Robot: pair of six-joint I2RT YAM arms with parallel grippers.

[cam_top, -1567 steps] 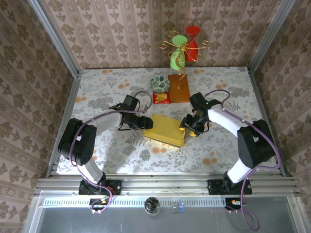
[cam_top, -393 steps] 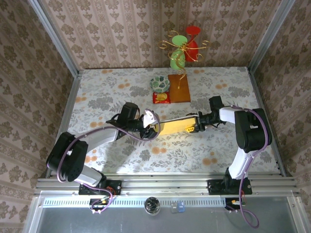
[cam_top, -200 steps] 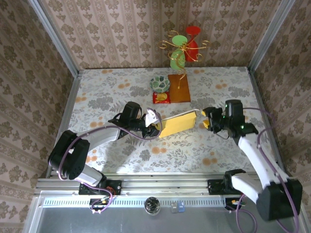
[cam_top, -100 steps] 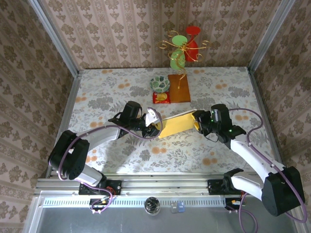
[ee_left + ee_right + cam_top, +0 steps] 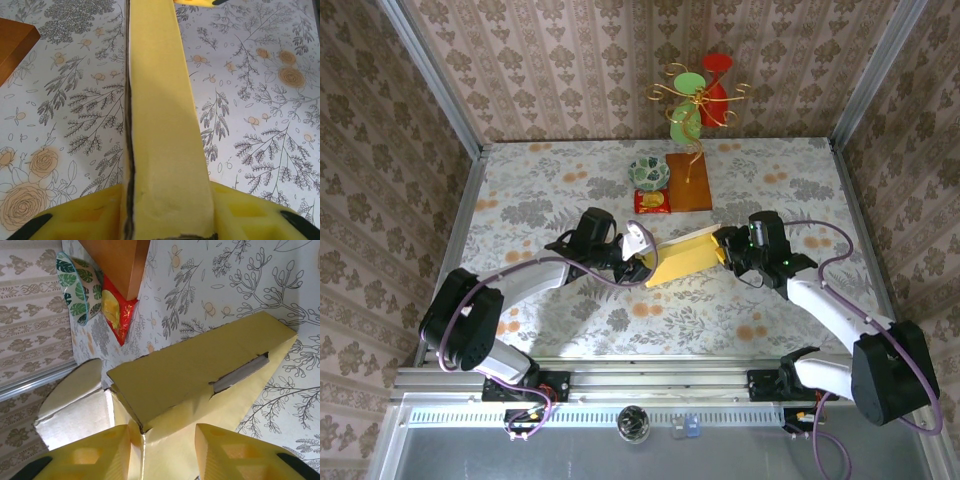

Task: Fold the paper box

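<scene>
From above, the paper box (image 5: 685,257) sits just on the near side of the orange-brown board (image 5: 688,182), tilted up off the table between both arms. The left gripper (image 5: 638,262) holds its left end and the right gripper (image 5: 725,247) is open at its right end. A leaf-patterned bowl (image 5: 648,173) sits at the board's left side; I can't tell what is in it.

At the left wrist, the yellow fingers (image 5: 85,220) are pinching the box's narrow edge (image 5: 162,125).

At the right wrist, the fingers (image 5: 230,450) are open around the box's corner. A white flap (image 5: 75,400) hangs loose on the side toward the board, and I see nothing inside the box. If the two arms pull unevenly, I'd expect the thin card to buckle or slip free, and the loose flap could catch and crease wrongly.
</scene>
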